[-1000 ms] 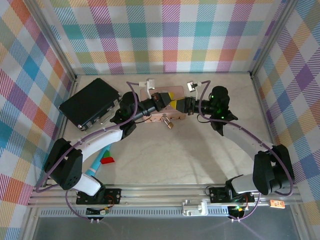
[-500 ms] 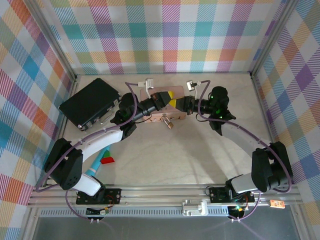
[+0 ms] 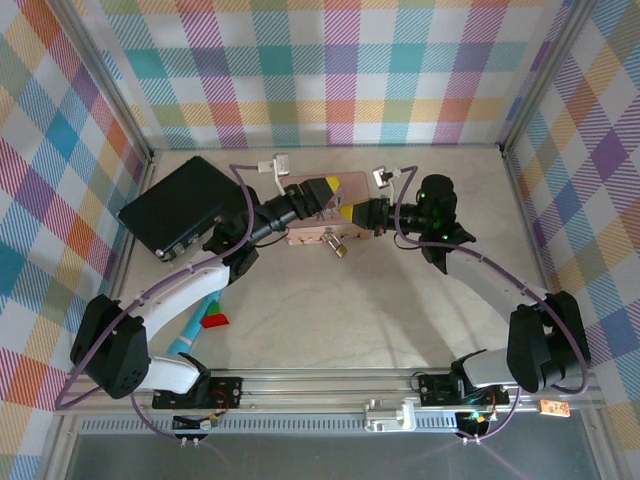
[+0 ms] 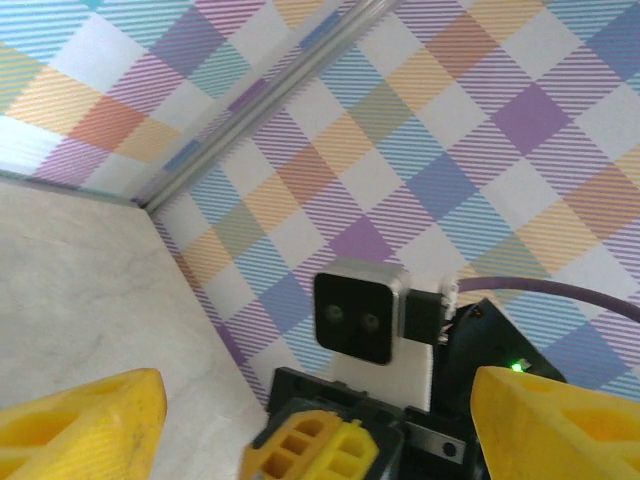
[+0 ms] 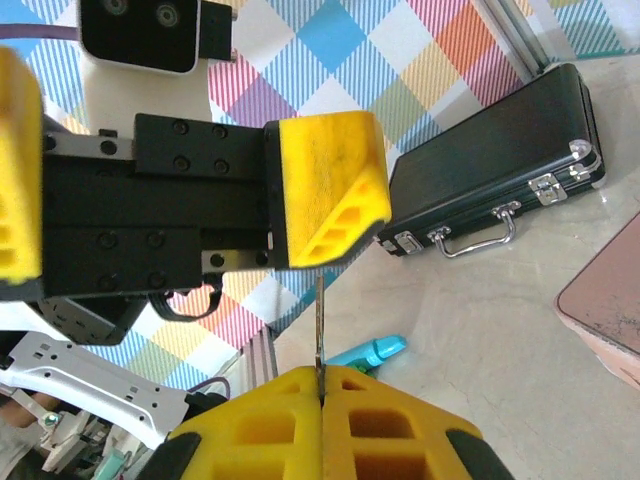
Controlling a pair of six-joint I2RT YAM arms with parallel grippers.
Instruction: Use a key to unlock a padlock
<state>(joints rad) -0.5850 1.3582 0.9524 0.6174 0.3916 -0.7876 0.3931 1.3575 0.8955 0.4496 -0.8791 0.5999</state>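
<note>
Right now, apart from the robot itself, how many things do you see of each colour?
Black: 1, the case
Pink: 1, the tin box
Brass: 1, the padlock
Silver: 1, the key, in the right gripper
Teal: 1, the tube
Red and green: 1, a small item
Total: 6

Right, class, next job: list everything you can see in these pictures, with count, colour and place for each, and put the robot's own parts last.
padlock: 1, brass-gold, at the near edge of the tin
key: 1, silvery, pinched upright in the right gripper
tin: 1, pink, mid-table at the back, below both grippers
case: 1, black with silver latches, back left of the table
tube: 1, teal, near left, beside the left arm
small piece: 1, red and green, next to the tube
table: 1, beige
left gripper: 1, yellow fingers, open, over the tin
right gripper: 1, yellow fingers, shut on the key, facing the left gripper
</note>
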